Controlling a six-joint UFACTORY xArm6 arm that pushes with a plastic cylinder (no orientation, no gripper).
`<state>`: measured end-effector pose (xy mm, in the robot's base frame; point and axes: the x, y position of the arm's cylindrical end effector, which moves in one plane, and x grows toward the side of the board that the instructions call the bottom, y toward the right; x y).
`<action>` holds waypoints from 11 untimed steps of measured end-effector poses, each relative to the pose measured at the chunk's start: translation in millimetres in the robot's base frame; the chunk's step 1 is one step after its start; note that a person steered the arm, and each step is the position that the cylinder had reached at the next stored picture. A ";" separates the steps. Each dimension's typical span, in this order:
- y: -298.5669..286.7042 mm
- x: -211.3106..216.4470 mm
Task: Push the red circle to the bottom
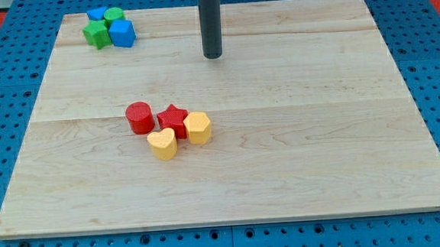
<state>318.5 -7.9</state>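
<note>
- A red circle block (139,118), a short plastic cylinder, stands slightly left of centre on the pale wooden worktop (298,157), about midway between the view's top and bottom edges.
- Just to its right sits a red star-shaped block (173,119), very close to it or touching; which cannot be told.
- A yellow hexagonal block (197,128) presses against the star's right side, and a yellow heart-shaped block (162,144) lies just below the star, touching or nearly touching both neighbours.
- My tip (213,57), the lower end of a straight dark grey rod, rests on the worktop towards the view's top, up and to the right of the red circle and well apart from the whole central cluster.
- The arm carries no jaws, so there is no opening or hold to report.
- In the worktop's top-left corner, a second huddle gathers: a green star-like block (96,34), a blue cube-like block (123,34), a green rounded block (114,15) and another blue block (96,14) behind them, its shape unclear.
- A blue perforated base (431,64) surrounds the worktop on all sides.
</note>
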 end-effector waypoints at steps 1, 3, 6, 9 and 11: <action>0.5 11.7; -43.9 68.7; -105.4 156.1; -115.1 258.7; -56.8 288.7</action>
